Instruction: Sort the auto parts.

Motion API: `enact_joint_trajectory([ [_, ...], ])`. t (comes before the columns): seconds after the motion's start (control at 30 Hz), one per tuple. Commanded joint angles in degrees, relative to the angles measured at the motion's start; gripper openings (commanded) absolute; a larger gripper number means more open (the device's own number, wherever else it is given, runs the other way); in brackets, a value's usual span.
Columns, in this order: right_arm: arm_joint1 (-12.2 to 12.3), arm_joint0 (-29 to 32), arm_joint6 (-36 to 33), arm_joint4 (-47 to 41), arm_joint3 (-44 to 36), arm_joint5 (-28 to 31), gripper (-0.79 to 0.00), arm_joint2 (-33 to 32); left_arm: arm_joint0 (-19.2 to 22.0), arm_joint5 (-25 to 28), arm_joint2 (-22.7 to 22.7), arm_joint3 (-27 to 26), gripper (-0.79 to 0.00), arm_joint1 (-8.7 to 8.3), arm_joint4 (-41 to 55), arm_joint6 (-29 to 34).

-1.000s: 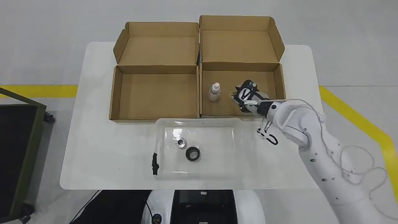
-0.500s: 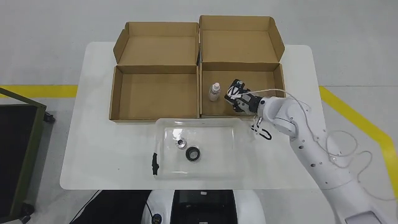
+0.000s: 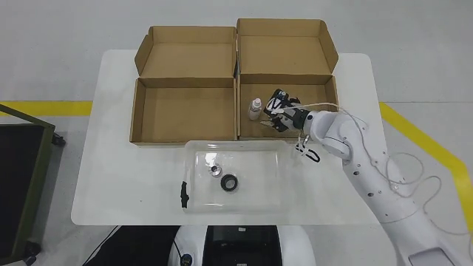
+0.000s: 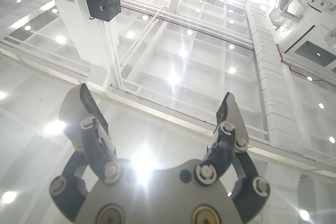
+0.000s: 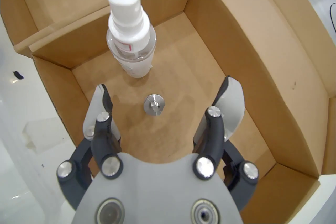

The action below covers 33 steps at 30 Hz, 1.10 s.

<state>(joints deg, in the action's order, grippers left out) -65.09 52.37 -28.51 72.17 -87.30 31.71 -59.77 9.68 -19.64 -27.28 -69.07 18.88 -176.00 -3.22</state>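
White tabletop (image 3: 111, 170) under everything. Found two open cardboard cartons side by side on its far half, a left carton (image 3: 185, 111) and a right carton (image 3: 319, 92), lids folded back. Saw a clear tray (image 3: 259, 170) just in front of them, with a black ring (image 3: 230, 183) and a small metal piece (image 3: 216, 168) lying near each other but apart inside it, and a black scrap (image 3: 184, 193) at the tray's near left edge.

Made out the right jaws over the right carton, spread wide, holding nothing, aimed down at its cardboard floor. Saw the left jaws wide and empty too, aimed up at a ceiling, well away from the work.

Spotted a spray bottle (image 5: 130, 33) upright near the carton's left wall. Just beside it, not touching, picked out a small metal disc (image 5: 154, 104) flat on the cardboard, below the gap of the right jaws and clear of both.

Judged the step in hand to be the drop-off of that disc into the right carton, done or all but done. Reckoned on a next move of lifting straight up, clear of the bottle and the carton wall, then crossing to the tray and closing on one part only. Could not tell the proper carton for the ring or the metal piece.
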Motion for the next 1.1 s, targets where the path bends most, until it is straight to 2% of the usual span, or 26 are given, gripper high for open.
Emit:
enact_joint_trajectory([
  [0.0, 0.3, 1.3, 0.1, -0.3, -2.2, 0.1, -0.062, -1.4, 0.0, 0.0, 0.0, 0.0, 0.000, 0.00, 0.0, 0.0],
  [0.23, 1.5, 6.5, 0.4, -0.4, -12.1, 1.0, -0.006, -6.0, 0.0, 0.0, 0.0, 0.0, 0.000, 0.00, 0.0, 0.0],
  [0.43, 2.0, 10.3, 0.7, -0.9, -19.7, 2.8, -0.006, -7.0, 0.0, 0.0, 0.0, 0.0, 0.000, 0.00, 0.0, 0.0],
  [0.73, 1.9, 13.6, 1.1, 1.7, -26.1, 6.0, 0.000, -1.5, 0.0, 0.0, 0.0, 0.0, 0.000, 0.00, 0.0, 0.0],
  [1.07, 1.6, 15.1, 1.4, 2.9, -26.1, 8.9, 0.000, 3.9, 0.0, 0.0, 0.0, 0.0, 0.000, 0.00, 0.0, 0.0],
])
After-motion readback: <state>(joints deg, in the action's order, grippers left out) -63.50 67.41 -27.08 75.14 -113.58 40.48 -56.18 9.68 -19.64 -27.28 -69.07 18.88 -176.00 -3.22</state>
